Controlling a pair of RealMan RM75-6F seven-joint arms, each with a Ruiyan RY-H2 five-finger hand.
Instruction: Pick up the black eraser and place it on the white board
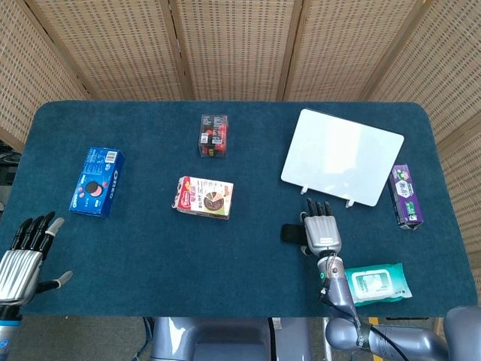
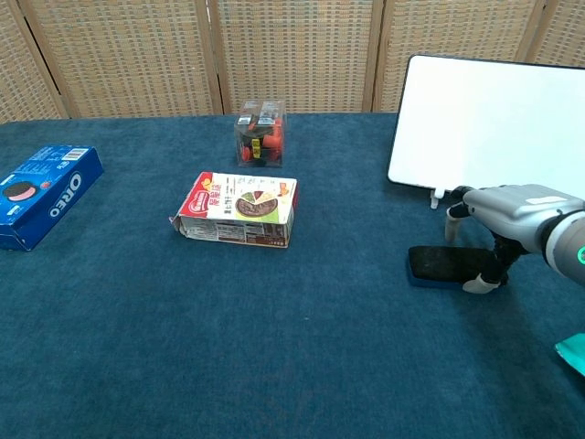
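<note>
The black eraser point(image 1: 291, 233) point(image 2: 442, 264) lies flat on the blue cloth, just in front of the white board point(image 1: 342, 156) point(image 2: 494, 119). My right hand point(image 1: 322, 230) point(image 2: 509, 213) hovers over the eraser's right end with fingers stretched toward the board. Its thumb reaches down beside that end, and nothing is gripped. The board lies at the back right with its near edge close to the fingertips. My left hand point(image 1: 22, 254) stays at the table's front left corner, fingers spread and empty; the chest view does not show it.
A blue Oreo box point(image 1: 96, 181) point(image 2: 41, 195) lies at the left. A snack box point(image 1: 205, 197) point(image 2: 239, 209) and a clear box of red items point(image 1: 214, 135) point(image 2: 260, 133) sit mid-table. A purple pack point(image 1: 406, 196) and green wipes point(image 1: 376, 283) lie right.
</note>
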